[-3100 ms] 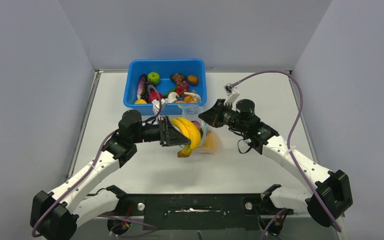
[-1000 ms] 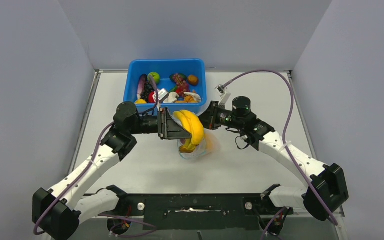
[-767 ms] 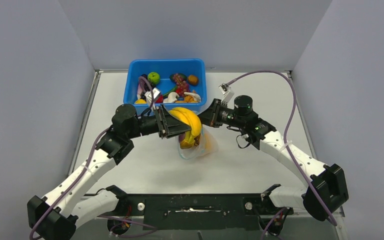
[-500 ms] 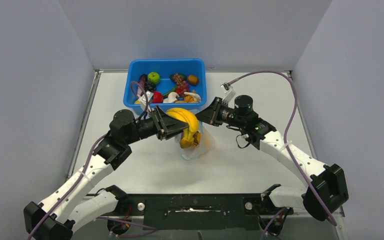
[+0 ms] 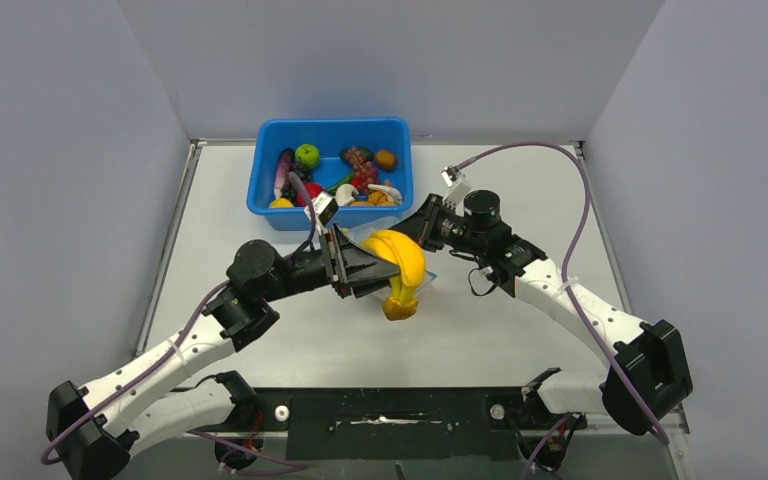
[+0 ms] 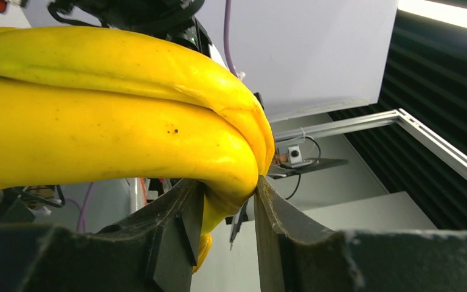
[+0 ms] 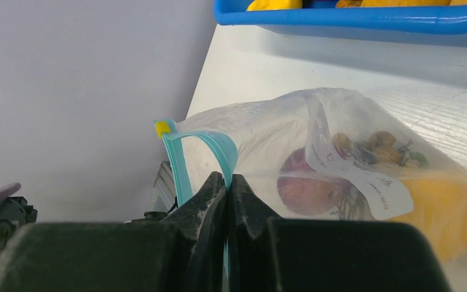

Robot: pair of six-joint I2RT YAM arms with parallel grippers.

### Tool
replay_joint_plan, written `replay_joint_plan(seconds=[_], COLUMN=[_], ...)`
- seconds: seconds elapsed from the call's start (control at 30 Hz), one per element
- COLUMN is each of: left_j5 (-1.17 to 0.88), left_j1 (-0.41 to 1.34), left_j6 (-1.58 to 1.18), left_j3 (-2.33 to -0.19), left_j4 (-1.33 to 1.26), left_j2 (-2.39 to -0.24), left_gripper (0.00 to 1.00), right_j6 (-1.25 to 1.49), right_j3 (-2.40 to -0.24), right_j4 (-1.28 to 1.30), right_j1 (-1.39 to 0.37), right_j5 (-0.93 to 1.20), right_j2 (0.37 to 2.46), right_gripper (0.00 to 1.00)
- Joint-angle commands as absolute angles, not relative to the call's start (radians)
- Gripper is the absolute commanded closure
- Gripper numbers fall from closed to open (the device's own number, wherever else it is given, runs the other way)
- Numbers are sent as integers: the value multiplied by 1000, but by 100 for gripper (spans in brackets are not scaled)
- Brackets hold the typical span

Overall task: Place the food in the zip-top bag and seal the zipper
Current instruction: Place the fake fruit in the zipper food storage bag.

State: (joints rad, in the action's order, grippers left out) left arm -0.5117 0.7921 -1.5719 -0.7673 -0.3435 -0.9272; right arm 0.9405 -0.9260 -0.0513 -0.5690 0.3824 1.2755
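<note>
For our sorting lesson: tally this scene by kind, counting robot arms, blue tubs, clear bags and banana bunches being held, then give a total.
Arms: 2, left and right
Tub: 1
Bag: 1
Held banana bunch: 1
Total: 5

1 bench (image 5: 520, 190), 1 blue tub (image 5: 280, 215), 1 zip-top bag (image 7: 261, 131) with 1 zipper (image 7: 219, 146), 1 banana bunch (image 5: 402, 262). 2 grippers: left gripper (image 6: 228, 191), right gripper (image 7: 228, 182). Inside the bag: 1 reddish-purple piece (image 7: 307, 185), 1 orange piece (image 7: 438, 207). In the tub: 1 green apple (image 5: 307, 155); the other pieces overlap too much to count.
</note>
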Motion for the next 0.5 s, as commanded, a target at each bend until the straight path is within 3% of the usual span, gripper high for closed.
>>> replay_joint_plan(seconds=[0.0, 0.47], left_j5=[-493, -737], left_j1=[833, 733], left_j6=[-1648, -1630], left_j3=[-724, -730], left_j4=[-554, -816], left_j2=[-937, -1120], left_gripper=[98, 99], right_j6=[952, 954], right_j3=[-955, -953], right_j4=[-105, -78], right_j1=[-566, -578], right_j5=[350, 351], right_j2=[1277, 1226], right_gripper=[100, 100])
